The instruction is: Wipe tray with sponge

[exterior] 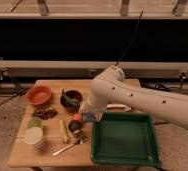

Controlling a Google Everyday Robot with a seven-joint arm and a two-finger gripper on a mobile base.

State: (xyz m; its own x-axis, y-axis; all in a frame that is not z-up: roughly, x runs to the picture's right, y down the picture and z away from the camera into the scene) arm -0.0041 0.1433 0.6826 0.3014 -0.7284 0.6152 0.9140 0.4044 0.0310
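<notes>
Gripper (85, 116) hovers over the wooden table (34, 158) beside the tray (128, 141).

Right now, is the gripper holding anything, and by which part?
Cannot tell. The gripper hovers by the tray's far-left corner, with a blue-grey patch, possibly the sponge, at its tip; the arm hides any grasp.
</notes>
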